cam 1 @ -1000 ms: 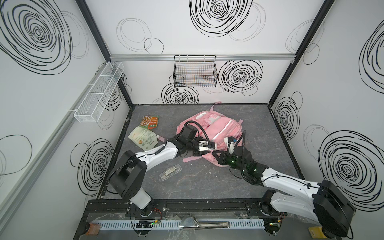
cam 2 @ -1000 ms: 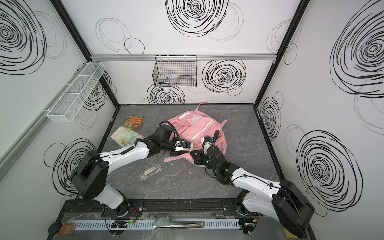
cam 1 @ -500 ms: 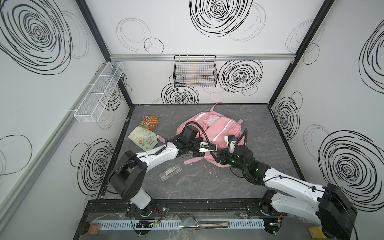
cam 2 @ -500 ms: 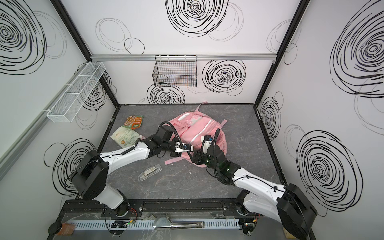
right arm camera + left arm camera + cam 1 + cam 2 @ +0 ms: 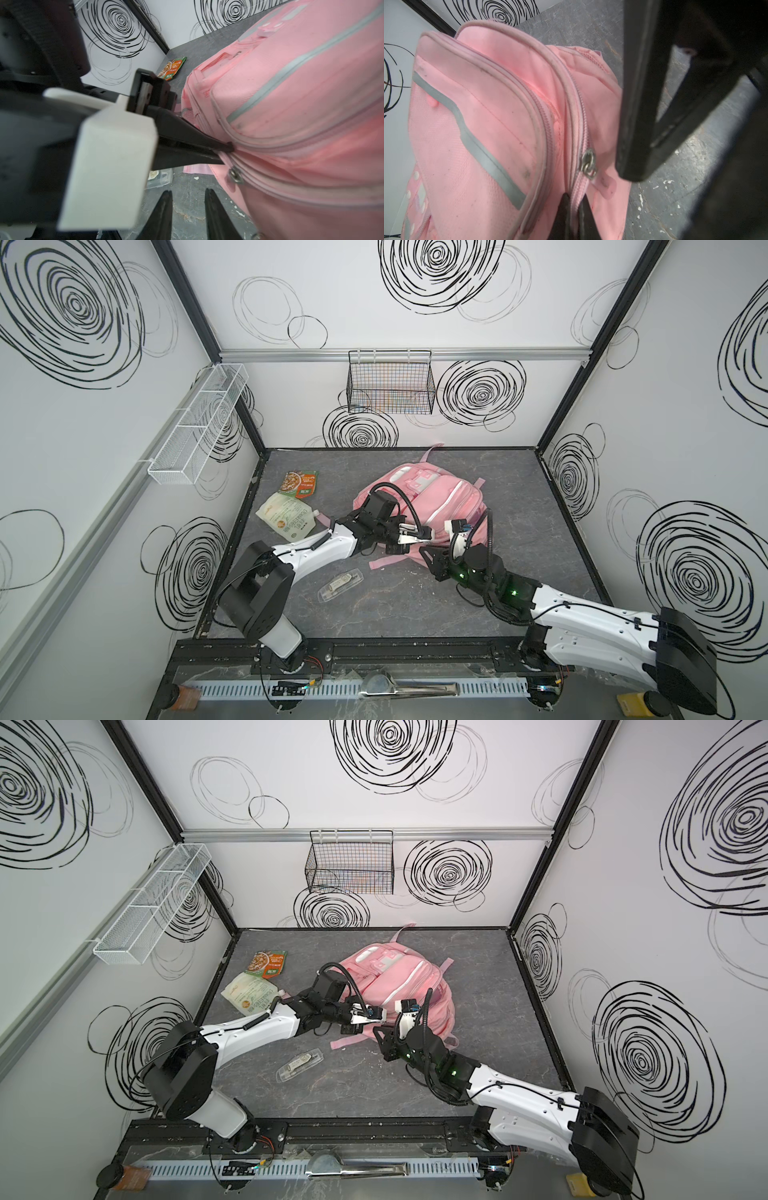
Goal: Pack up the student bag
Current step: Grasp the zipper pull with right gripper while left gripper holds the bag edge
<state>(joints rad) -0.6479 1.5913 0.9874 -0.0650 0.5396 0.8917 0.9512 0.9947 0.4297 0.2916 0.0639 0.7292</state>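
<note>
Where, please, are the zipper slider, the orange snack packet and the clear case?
zipper slider (image 5: 588, 164), left wrist view, its metal ring
orange snack packet (image 5: 300, 483), a top view, its printed face
clear case (image 5: 340, 584), a top view, its middle

The left arm and right arm had white shells, black joint housings and looped black cables. The right gripper had tapered black fingers; the blurred white block was probably a camera mount.
</note>
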